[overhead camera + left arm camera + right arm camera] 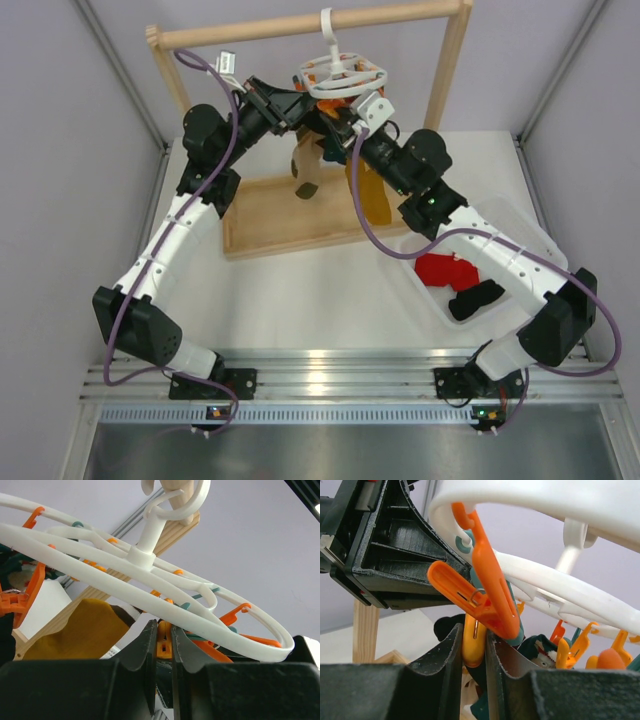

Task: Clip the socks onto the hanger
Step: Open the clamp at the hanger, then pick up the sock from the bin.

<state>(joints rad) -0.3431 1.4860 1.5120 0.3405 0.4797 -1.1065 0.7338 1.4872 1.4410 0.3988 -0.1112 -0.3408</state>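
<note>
The white ring hanger (340,78) hangs by its hook from the wooden rack bar, and both grippers meet just under it. In the left wrist view my left gripper (164,645) is shut on a small orange clip (164,641) below the hanger ring (150,582). In the right wrist view my right gripper (474,645) is shut on a yellow-orange clip (474,640), with dark sock fabric (447,625) beside and below it. A larger orange clip (487,597) hangs just above from the hanger (555,587). A red sock (447,268) and a black sock (475,300) lie in the clear bin.
The wooden rack frame (455,70) stands on its base board (270,225). A mustard sock (375,195) and a brown-green sock (307,175) hang from the hanger. The clear bin's rim (520,225) is at right. My left gripper's body (385,545) fills the right wrist view's upper left.
</note>
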